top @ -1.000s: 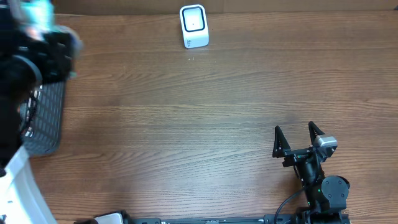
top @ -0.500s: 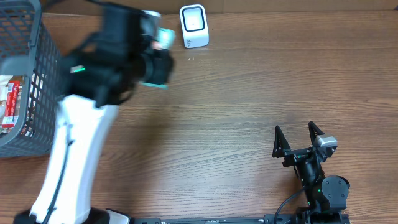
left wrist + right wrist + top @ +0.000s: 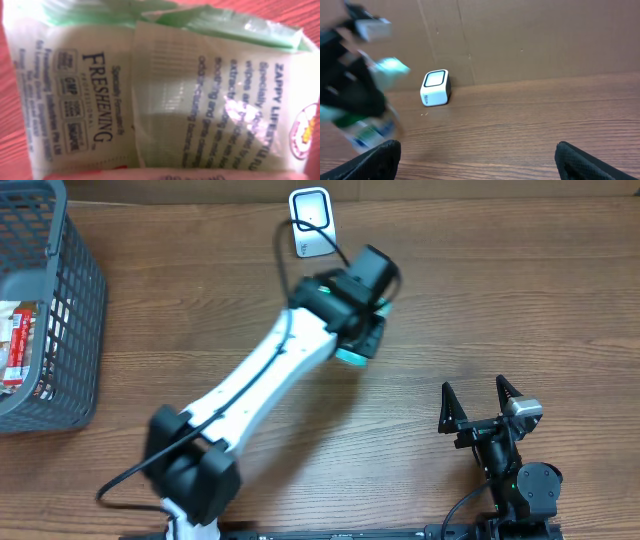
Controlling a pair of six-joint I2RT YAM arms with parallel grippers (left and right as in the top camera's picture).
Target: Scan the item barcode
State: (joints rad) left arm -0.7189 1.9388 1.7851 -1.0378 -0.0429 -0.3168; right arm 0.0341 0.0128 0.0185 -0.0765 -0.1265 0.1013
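Overhead: the left gripper [image 3: 362,320] is clamping the wipes pack [image 3: 351,355] above the worktop [image 3: 480,290], near the scanner [image 3: 312,220] and at five o'clock from it. Its long axis seems to be running from one to seven o'clock. The right gripper [image 3: 482,402] is resting wide open.

Left wrist: printed text is facing the camera and no barcode is showing, so the scan may be failing.

Right wrist: the soft pack is hanging steeply and blurred, so it may be slipping.

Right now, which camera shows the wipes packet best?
The left wrist view: the wipes packet fills the frame and its print is readable. Overhead shows only a teal edge of it, the rest hidden. The right wrist view shows it blurred at the far left.
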